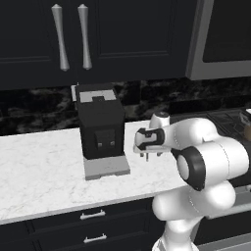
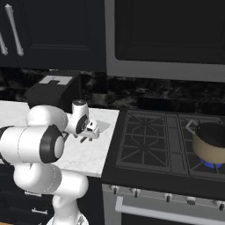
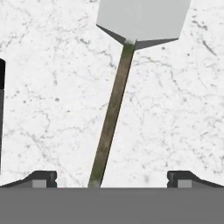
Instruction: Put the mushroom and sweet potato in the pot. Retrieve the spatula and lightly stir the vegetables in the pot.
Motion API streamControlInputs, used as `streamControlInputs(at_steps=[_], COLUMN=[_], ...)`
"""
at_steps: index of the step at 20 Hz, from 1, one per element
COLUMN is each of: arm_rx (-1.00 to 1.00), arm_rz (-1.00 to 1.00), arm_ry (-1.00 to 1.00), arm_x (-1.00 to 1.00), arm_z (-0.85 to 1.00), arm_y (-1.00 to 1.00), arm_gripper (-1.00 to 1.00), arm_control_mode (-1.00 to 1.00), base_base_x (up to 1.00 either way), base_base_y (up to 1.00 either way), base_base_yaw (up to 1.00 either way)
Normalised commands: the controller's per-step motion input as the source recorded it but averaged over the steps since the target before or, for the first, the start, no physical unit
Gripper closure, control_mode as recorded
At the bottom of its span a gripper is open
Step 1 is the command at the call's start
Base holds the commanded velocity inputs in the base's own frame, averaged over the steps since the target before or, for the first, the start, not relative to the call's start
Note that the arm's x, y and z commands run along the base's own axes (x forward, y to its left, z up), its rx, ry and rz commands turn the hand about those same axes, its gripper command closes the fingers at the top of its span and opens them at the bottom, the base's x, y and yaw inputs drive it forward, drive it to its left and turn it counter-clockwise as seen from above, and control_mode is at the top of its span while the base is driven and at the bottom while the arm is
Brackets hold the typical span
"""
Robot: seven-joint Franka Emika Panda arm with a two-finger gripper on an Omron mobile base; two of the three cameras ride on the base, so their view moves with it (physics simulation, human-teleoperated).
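The spatula [image 3: 114,109] lies flat on white marble beneath the open gripper [image 3: 112,178], its thin dark handle running between the fingertips to a light grey blade beyond them. The tan, dark-rimmed pot [image 2: 211,141] sits well off to the gripper's right.

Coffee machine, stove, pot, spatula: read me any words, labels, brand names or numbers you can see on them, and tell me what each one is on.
There is no readable text in these pictures.
Coffee machine: plain black front, no label.
Stove: the knobs along its front show no marks that can be read.
Pot: plain tan side, nothing written.
Spatula: bare grey blade and dark handle.
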Motion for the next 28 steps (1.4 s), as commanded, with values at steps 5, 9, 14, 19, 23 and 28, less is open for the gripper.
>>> streamControlInputs(at_steps=[5, 9, 14, 19, 23, 28], arm_rx=[0.0, 0.0, 0.0, 0.0, 0.0, 0.0], arm_rz=[0.0, 0.0, 0.0, 0.0, 0.0, 0.0], arm_ry=[0.03, 0.03, 0.04, 0.01, 0.01, 0.01], arm_x=[0.03, 0.02, 0.09, 0.08, 0.06, 0.01], arm_z=[-0.11, -0.13, -0.17, -0.16, -0.12, -0.08], arm_y=[0.06, 0.0, 0.0, 0.0, 0.0, 0.0], arm_gripper=[-1.0, -1.0, -1.0, -1.0, -1.0, 1.0], arm_control_mode=[-1.0, -1.0, -1.0, -1.0, -1.0, -1.0], base_base_x=[0.0, 0.0, 0.0, 0.0, 0.0, 0.0], base_base_y=[0.0, 0.0, 0.0, 0.0, 0.0, 0.0], base_base_yaw=[0.0, 0.0, 0.0, 0.0, 0.0, 0.0])
